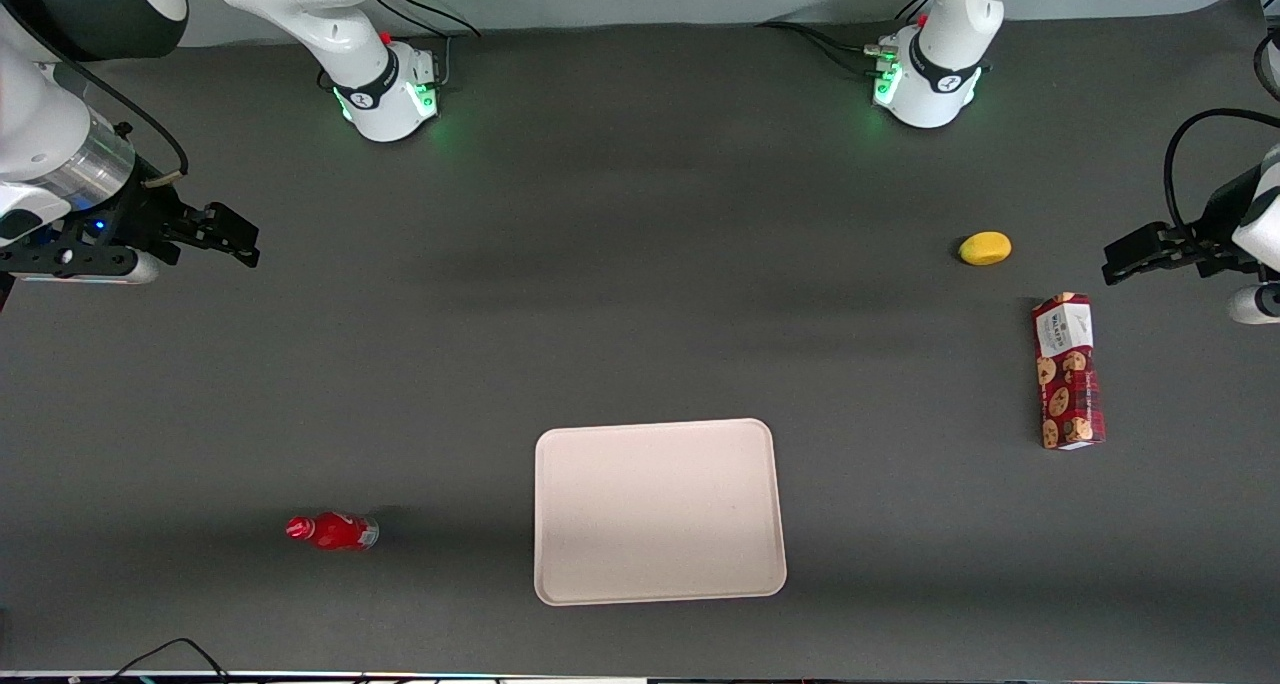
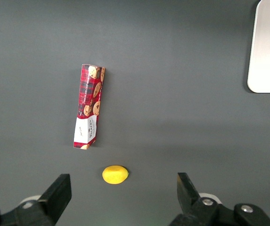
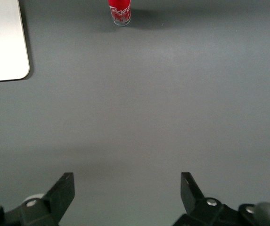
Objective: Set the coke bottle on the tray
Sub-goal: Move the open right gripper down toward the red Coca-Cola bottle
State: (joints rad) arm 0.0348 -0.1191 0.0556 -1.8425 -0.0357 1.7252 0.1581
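The coke bottle (image 1: 333, 531) lies on its side on the dark table, near the front camera, toward the working arm's end; its clear base also shows in the right wrist view (image 3: 119, 11). The cream tray (image 1: 658, 510) lies flat beside it, nearer the table's middle, and its corner shows in the right wrist view (image 3: 5, 42). My right gripper (image 1: 232, 236) hangs above the table, much farther from the front camera than the bottle. It is open and empty, with bare table between its fingers (image 3: 127, 181).
A red patterned cookie box (image 1: 1068, 371) and a yellow lemon (image 1: 985, 248) lie toward the parked arm's end. Both arm bases (image 1: 390, 89) stand at the table's back edge. Cables run along the front edge.
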